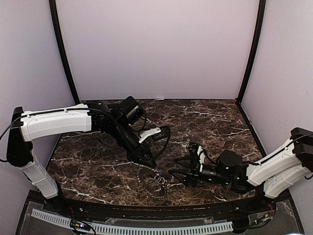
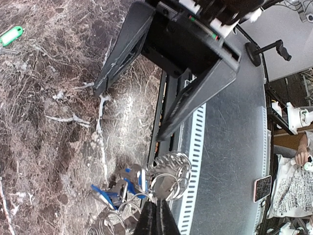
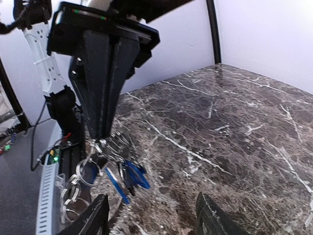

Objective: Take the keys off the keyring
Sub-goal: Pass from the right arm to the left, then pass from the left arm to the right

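The silver toothed keyring (image 1: 152, 183) lies on the marble near the front edge. In the left wrist view its teeth (image 2: 172, 161) show beside several thin wire rings. Blue keys (image 2: 105, 193) hang in this bunch and also show in the right wrist view (image 3: 132, 176). My left gripper (image 1: 149, 163) is shut on a thin wire ring of the bunch (image 2: 155, 204). A green key (image 2: 11, 35) lies apart on the table. My right gripper (image 1: 175, 177) is open and empty just right of the bunch, with the blue keys ahead of its fingers (image 3: 93, 215).
The marble table (image 1: 210, 122) stretches behind and to the right. A white perforated strip (image 1: 146, 227) runs along the front edge, close to the keyring. Pale walls enclose the back and sides.
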Robot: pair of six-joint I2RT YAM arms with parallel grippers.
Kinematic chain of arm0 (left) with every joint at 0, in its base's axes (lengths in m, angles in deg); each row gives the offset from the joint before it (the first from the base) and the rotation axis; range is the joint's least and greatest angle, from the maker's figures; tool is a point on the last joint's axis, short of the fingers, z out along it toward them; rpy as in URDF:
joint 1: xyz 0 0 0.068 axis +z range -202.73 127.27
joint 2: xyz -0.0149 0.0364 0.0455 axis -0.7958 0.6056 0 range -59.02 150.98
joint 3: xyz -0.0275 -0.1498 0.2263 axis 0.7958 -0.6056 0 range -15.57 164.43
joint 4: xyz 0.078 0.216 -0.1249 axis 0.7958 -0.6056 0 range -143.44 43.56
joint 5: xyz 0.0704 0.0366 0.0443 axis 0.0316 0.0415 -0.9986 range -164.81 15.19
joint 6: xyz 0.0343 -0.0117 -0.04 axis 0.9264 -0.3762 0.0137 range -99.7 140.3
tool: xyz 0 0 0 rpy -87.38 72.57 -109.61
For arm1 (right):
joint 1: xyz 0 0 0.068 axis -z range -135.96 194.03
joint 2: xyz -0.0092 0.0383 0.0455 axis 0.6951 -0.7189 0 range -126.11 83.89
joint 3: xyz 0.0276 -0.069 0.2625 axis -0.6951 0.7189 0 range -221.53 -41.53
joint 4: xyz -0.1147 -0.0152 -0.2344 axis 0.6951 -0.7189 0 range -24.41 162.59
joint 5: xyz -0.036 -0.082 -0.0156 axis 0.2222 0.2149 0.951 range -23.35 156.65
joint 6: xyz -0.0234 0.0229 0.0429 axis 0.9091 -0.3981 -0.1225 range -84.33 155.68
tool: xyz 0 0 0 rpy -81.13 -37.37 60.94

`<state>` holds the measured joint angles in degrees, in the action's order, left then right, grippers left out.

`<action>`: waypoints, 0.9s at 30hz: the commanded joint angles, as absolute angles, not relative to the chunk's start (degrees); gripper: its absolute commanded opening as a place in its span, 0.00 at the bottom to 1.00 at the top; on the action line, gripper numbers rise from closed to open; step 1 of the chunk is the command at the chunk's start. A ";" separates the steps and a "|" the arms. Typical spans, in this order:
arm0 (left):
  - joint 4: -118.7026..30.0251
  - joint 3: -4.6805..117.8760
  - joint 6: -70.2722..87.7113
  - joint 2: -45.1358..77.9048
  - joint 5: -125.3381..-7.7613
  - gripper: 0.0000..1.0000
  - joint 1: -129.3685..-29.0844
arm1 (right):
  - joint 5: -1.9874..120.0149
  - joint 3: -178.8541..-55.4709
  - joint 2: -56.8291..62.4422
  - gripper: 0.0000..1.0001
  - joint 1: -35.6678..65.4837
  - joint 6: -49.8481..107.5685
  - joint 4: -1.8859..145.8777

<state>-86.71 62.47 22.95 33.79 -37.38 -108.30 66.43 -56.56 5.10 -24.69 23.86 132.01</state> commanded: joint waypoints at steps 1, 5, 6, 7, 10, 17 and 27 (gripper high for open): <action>-93.84 66.49 27.65 34.48 -37.45 0.00 -108.54 | 49.70 -57.50 3.91 0.59 -22.16 17.12 143.04; -95.50 67.34 29.26 35.06 -37.72 0.00 -108.54 | 43.34 -60.98 -0.20 0.54 -21.76 14.33 145.39; -95.68 67.47 29.62 35.05 -37.52 0.00 -108.54 | 42.28 -61.80 -1.41 0.52 -21.79 13.65 145.69; -95.74 67.55 29.75 35.02 -37.30 0.00 -108.54 | 41.91 -62.49 -2.50 0.51 -21.74 13.10 146.18; -96.01 67.66 30.12 35.09 -37.34 0.00 -108.54 | 40.96 -63.61 -5.20 0.48 -21.63 11.88 148.24; -96.01 67.41 30.43 34.70 -36.48 0.00 -108.55 | 42.40 -67.08 -9.94 0.39 -21.35 11.27 145.79; -95.84 66.84 30.83 34.17 -34.01 0.00 -108.63 | 42.36 -70.33 -14.02 0.32 -20.95 12.52 144.34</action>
